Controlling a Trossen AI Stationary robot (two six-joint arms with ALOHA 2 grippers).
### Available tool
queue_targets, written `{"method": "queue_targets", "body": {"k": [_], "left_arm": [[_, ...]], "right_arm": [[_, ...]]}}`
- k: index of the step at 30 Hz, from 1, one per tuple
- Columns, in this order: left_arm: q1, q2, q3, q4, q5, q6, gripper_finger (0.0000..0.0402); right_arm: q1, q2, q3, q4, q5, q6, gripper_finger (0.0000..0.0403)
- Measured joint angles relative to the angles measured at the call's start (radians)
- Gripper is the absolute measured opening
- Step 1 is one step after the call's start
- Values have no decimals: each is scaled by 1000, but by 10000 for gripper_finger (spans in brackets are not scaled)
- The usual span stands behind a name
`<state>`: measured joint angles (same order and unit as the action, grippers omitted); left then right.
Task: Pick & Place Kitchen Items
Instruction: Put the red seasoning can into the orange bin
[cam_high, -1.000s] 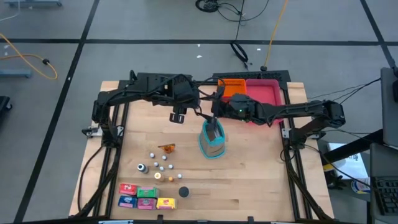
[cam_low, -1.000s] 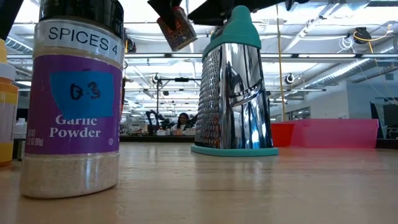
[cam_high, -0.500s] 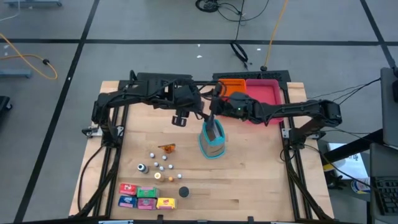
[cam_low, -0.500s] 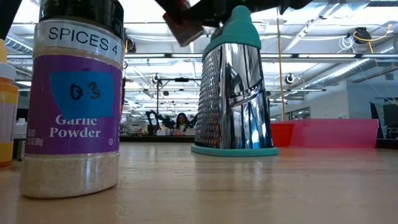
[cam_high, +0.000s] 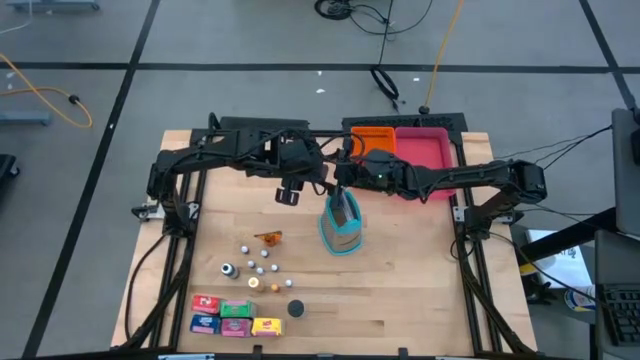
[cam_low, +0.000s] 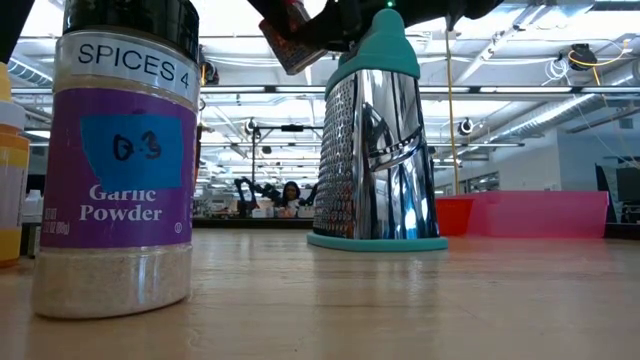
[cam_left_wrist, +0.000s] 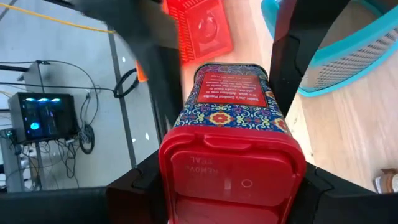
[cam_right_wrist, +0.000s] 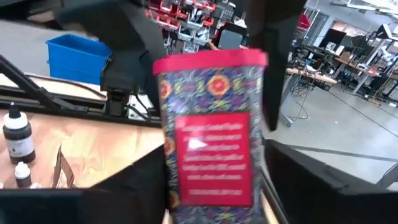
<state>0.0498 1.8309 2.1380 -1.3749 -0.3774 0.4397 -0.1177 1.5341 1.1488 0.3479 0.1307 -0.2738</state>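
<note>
My left gripper (cam_high: 289, 190) is shut on a patterned spice tin (cam_left_wrist: 230, 112) with a red lid, held above the table beside the grater (cam_high: 343, 228). The tin also shows in the low view (cam_low: 290, 45). My right gripper (cam_high: 338, 188) is open and faces the tin. Its fingers (cam_right_wrist: 127, 186) stand on either side of the tin's bottom end (cam_right_wrist: 211, 180). Small bottles (cam_high: 255, 265), coloured boxes (cam_high: 235, 318), an orange piece (cam_high: 267, 238) and a black piece (cam_high: 296, 309) rest on the table at the near left. My left gripper pinches the tin at its red lid end (cam_left_wrist: 231, 163) between its two fingers, one on each side. The tin lies along the fingers, its bottom pointing away toward my right gripper. It is tilted and lifted clear of the table. My right gripper: I cannot tell whether its fingers touch the tin.
The steel grater with teal trim (cam_low: 378, 140) stands mid-table under the two grippers. An orange tray (cam_high: 375, 140) and a pink tray (cam_high: 428, 150) lie at the far right. A garlic powder bottle (cam_low: 125, 160) stands close to the low camera.
My left gripper has carried the tin a little way, at about the same height. The tin stays tilted and clear of the table.
</note>
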Motion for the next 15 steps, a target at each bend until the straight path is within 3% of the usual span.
{"method": "queue_targets", "body": {"k": [2, 7, 10, 15], "left_arm": [[0, 0, 0, 1, -15, -5, 202], [0, 0, 0, 2, -27, -25, 205], [-1, 0, 0, 5, -53, -50, 243], [-7, 0, 0, -18, -201, -95, 294]], "right_arm": [[0, 0, 0, 0, 1, -9, 173], [0, -9, 0, -18, -3, -11, 172], [0, -13, 0, -28, 1, 5, 172], [-3, -32, 0, -76, 33, 11, 172]]}}
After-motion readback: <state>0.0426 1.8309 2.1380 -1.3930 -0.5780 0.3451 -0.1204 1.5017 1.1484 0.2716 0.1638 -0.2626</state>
